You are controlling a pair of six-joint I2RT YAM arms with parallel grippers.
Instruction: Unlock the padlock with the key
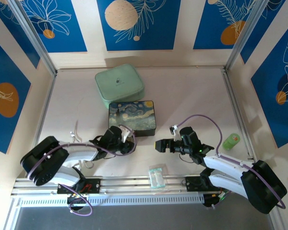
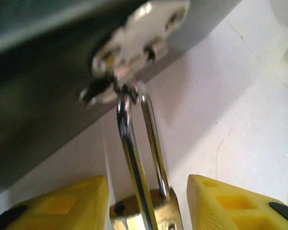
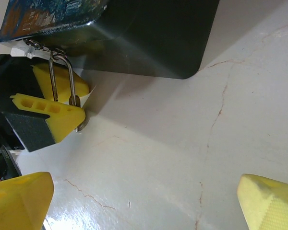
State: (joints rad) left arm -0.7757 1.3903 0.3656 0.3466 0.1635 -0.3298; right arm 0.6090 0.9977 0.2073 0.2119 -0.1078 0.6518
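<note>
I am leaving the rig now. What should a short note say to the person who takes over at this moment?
Left claw: part open around the brass body of the padlock, whose shackle is hooked through the hasp of the dark painted box.
Right claw: open, with nothing between its fingers, low over the table in front of the box.
Key: too small for me to locate.
Done: left claw brought to the padlock; the shackle looks seated in the body.
Left: steady the padlock, fetch the key, probably with the right claw, insert it, turn it and free the shackle.
</note>
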